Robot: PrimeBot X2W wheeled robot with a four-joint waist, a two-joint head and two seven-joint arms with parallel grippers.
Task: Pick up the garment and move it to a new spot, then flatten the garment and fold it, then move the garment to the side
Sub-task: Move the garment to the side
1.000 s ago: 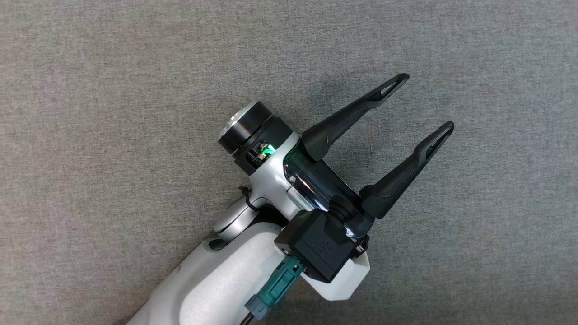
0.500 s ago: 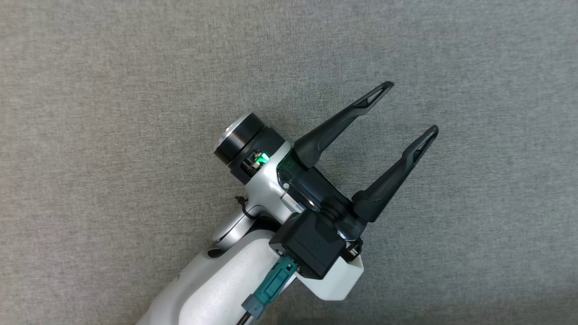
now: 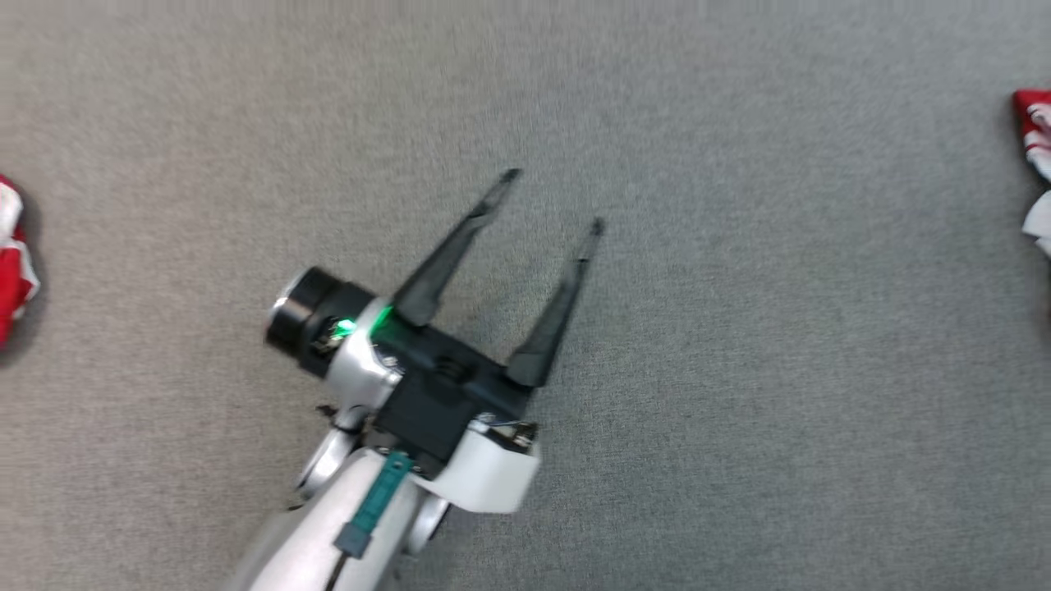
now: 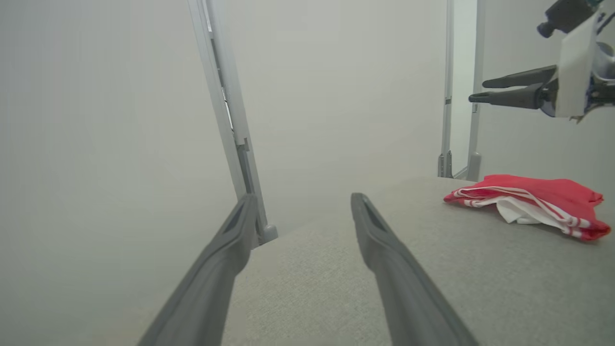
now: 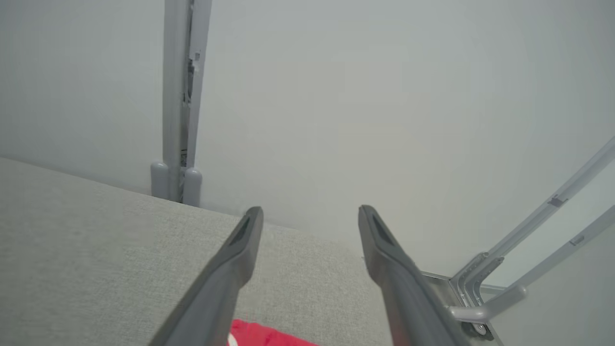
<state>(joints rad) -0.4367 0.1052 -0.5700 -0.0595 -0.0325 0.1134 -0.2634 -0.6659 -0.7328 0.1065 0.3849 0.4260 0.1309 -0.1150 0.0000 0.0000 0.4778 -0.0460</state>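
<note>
Grey fabric surface point(image 3: 739, 369) across the whole head view, blurred there. Pale wall behind, with metal frame posts point(image 4: 222, 96) rising at the far edge in both wrist views.

In from the lower left of the head view, left arm point(image 3: 287, 558): white forearm, dark wrist block, green light lit.

At the far right edge of the head view, garment point(image 3: 1036, 164), red with white stripes, cut by the frame. In the left wrist view the garment point(image 4: 528, 204) flat on the surface, stacked in layers, looks folded. Judged already set to the side. Long axis across that view, roughly crosswise to the left fingers point(image 4: 384, 250). Full length not readable from the head view.

At the far left edge, second red cloth point(image 3: 10, 263), also cut off, identity unclear.

Mid-view over bare surface, left end effector point(image 3: 554, 199): jaws spread wide, nothing between them, pointing up and right. Garment well apart from it, off to its right.

High in the left wrist view, right end effector point(image 4: 479, 91), hanging over the garment, not touching. From its own camera point(image 5: 310, 209), jaws wide apart and empty. Red cloth point(image 5: 269, 339) at the bottom edge, so below and behind the tips.

Right arm clearly nearer. For any further nudge of the garment, take with the right, down and back. For the left, a long reach across.
</note>
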